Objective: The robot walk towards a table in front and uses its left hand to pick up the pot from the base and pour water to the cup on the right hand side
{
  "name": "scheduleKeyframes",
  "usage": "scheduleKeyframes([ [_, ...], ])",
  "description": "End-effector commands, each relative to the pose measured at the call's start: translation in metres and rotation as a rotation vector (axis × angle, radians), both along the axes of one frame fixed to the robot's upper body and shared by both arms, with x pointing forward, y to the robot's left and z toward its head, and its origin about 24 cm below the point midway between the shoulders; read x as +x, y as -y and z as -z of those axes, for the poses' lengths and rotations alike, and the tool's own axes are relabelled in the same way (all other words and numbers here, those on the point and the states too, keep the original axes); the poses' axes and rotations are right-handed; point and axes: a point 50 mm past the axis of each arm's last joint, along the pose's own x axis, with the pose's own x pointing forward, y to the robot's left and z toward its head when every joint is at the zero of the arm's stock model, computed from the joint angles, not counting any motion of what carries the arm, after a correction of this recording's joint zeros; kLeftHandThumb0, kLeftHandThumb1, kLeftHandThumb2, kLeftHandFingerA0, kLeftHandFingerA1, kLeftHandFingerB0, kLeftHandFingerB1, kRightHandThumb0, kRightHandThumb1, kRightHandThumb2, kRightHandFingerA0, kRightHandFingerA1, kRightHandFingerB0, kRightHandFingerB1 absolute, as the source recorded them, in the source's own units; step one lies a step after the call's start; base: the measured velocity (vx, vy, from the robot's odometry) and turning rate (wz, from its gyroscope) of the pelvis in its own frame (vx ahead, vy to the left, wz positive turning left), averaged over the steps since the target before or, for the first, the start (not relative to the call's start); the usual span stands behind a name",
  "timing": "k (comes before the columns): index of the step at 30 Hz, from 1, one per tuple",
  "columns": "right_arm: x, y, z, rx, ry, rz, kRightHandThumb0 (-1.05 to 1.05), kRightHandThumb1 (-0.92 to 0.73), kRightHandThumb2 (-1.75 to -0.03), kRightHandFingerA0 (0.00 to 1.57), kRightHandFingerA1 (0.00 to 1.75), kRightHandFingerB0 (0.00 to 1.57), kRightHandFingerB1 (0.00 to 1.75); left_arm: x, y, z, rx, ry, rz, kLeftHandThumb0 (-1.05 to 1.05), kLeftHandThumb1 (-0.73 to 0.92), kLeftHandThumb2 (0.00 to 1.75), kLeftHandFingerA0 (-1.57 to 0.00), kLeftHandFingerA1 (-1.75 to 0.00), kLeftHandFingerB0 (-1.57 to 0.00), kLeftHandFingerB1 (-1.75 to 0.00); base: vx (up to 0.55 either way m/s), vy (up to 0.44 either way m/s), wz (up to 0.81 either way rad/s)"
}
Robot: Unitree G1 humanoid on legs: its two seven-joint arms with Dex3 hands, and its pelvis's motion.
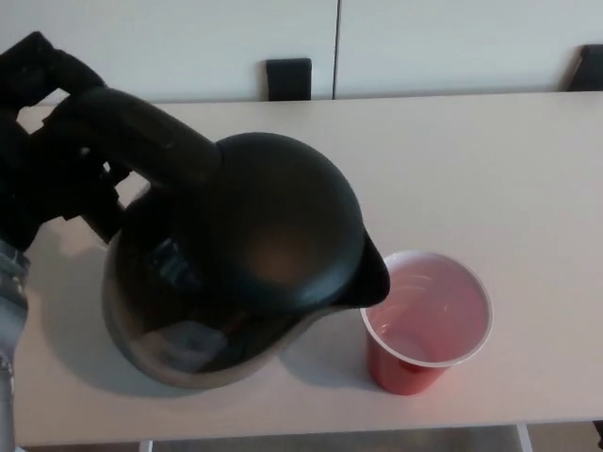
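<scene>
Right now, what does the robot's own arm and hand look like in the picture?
Only the left hand shows: matte black, with thick, blocky fingers. Below it, at the picture's left edge, a silver-grey metallic forearm is visible. No cables or markings can be seen.

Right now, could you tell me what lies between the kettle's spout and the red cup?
Nothing: in the head view the kettle tilts so its spout overlaps the red cup's left rim.
</scene>
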Motion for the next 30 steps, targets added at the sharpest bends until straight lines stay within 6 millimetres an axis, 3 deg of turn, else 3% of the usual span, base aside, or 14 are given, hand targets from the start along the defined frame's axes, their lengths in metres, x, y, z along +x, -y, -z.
scheduleKeyframes([
  [1, 0.002, 0.005, -0.003, -0.027, 0.004, 0.005, -0.36, -0.61, -0.57, 0.29, 0.41, 0.35, 0.45, 0.003, 0.011, -0.014, 0.056, 0.042, 0.006, -0.11, 0.65, 0.55, -0.77, -1.75, -0.61, -1.75, 0.0, 0.0, 0.0],
  [12, 0.011, 0.005, -0.007, -0.028, 0.022, -0.009, -0.38, -0.6, -0.57, 0.27, 0.41, 0.34, 0.44, 0.006, 0.037, -0.044, 0.479, 0.202, -0.098, -0.11, 0.64, 0.54, -0.78, -1.75, -0.57, -1.75, 0.0, 0.0, 0.0],
  [30, 0.013, 0.006, -0.01, -0.047, 0.025, -0.027, -0.42, -0.6, -0.57, 0.27, 0.41, 0.34, 0.46, 0.015, 0.062, -0.067, 0.603, 0.312, -0.169, -0.17, 0.63, 0.54, -0.79, -1.75, -0.6, -1.75, 0.0, 0.0, 0.0],
])
